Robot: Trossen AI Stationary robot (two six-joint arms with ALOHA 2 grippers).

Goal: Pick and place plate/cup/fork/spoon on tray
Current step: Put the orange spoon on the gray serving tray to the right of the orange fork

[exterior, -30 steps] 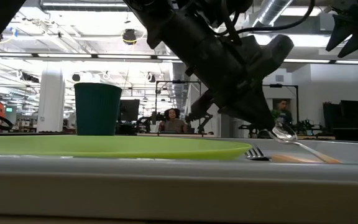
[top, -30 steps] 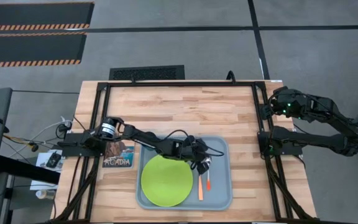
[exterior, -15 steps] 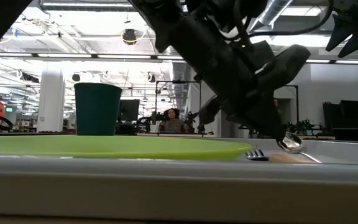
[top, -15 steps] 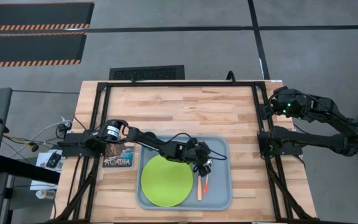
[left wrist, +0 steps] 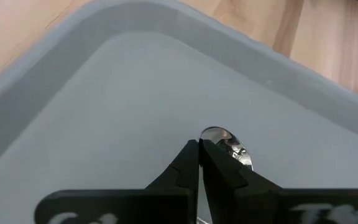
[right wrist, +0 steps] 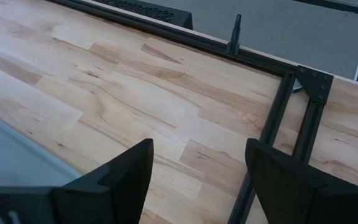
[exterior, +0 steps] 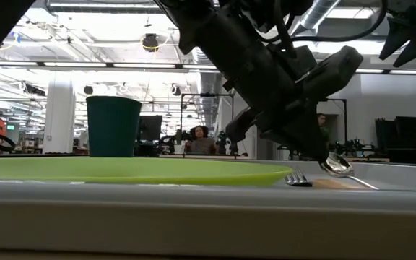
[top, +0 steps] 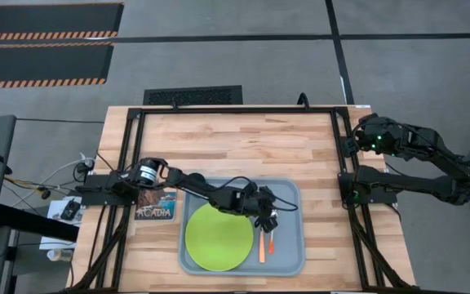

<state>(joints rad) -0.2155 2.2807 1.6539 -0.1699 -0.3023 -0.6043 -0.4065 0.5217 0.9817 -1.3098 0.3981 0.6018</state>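
Note:
The pale grey-blue tray lies at the table's near middle. On it are the lime-green plate and the fork, whose tines show in the low view. The teal cup stands upright beyond the plate; in the high view my left arm hides it. My left gripper is low over the tray, right of the plate, shut on the spoon. My right gripper is open and empty, at the table's far right. My left gripper pinches the spoon between its two fingers just behind the bowl, which sticks out past the fingertips. The fingers come slanting down from above. The bowl hangs low over the tray floor, and the orange handle slopes down onto the tray beside the fork.
A small picture card reading ACADIA lies on the table left of the tray, under my left arm. Black frame rails run along the table's sides. Bare wood lies beyond the tray.
My left gripper has gone down toward the tray floor with the spoon. The spoon's bowl end, held higher and tilted up before, now sits low, just above the tray beside the fork.

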